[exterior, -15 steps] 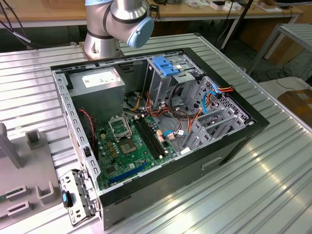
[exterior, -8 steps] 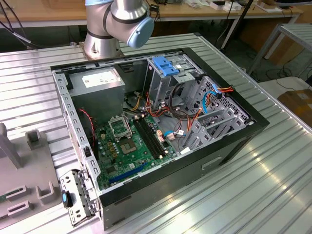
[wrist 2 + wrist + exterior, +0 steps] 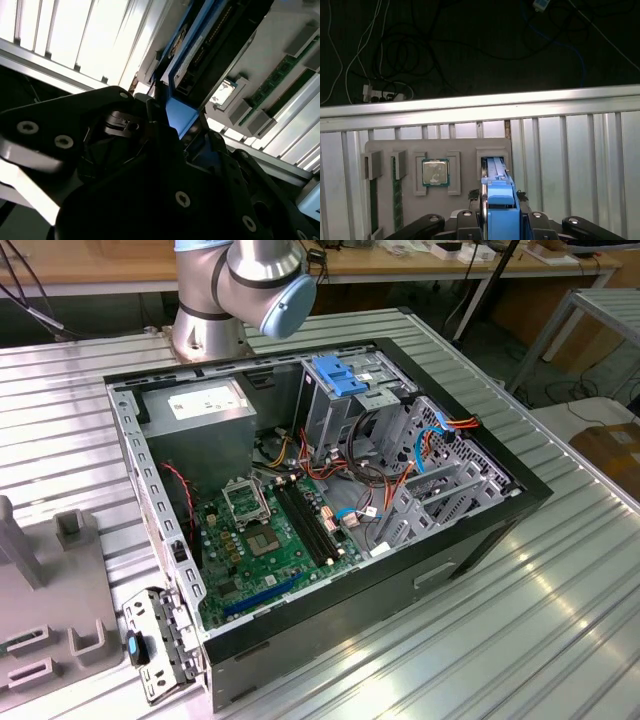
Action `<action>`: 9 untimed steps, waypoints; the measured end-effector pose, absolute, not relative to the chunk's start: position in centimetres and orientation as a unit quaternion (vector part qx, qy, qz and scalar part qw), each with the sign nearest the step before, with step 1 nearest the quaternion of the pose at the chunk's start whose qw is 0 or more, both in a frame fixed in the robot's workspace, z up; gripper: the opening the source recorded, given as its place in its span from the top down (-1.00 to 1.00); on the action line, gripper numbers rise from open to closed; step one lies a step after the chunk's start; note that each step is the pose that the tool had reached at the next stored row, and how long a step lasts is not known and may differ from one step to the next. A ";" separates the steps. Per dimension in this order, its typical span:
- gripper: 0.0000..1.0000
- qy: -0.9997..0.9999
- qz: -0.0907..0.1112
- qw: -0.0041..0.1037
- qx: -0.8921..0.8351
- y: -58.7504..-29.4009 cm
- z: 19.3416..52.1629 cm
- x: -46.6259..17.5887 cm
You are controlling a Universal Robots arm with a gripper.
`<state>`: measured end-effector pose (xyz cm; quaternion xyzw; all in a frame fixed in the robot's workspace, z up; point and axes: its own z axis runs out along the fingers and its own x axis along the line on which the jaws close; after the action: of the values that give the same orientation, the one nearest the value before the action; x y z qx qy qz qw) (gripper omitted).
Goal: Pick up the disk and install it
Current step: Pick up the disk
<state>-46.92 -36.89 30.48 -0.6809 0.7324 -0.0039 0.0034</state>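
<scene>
The disk (image 3: 497, 172), a grey drive framed by bright blue rails, stands on edge in a slot of the grey parts tray (image 3: 465, 150). In the first wrist view my gripper (image 3: 500, 197) sits at its upper end, with dark fingers (image 3: 482, 200) pressed against both blue sides, so it is shut on the disk. The second wrist view shows the blue carrier (image 3: 180, 117) between the black gripper parts, with the disk's dark connector edge (image 3: 210, 60) beyond. The open computer case (image 3: 330, 470) lies on the ribbed metal table, right beside the tray.
The tray also holds a processor chip (image 3: 435, 172) and green memory sticks (image 3: 397, 195). Inside the case are the motherboard (image 3: 270, 530), loose cables (image 3: 380, 490) and a tall metal cage topped by a blue bracket (image 3: 345, 375). The arm's base (image 3: 240, 300) stands behind the case.
</scene>
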 end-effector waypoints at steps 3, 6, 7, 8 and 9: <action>0.25 0.716 -0.004 0.004 -0.698 -36.9 30.5 -46.9; 0.25 0.715 -0.004 0.004 -0.699 -37.0 30.5 -46.9; 0.25 0.715 -0.004 0.004 -0.699 -37.0 30.5 -46.9; 0.25 0.712 -0.004 0.004 -0.702 -37.0 30.5 -46.9; 0.25 0.709 -0.004 0.004 -0.705 -37.0 30.5 -46.9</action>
<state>-46.92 -37.01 30.47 -0.7049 0.7093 -0.0038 0.0036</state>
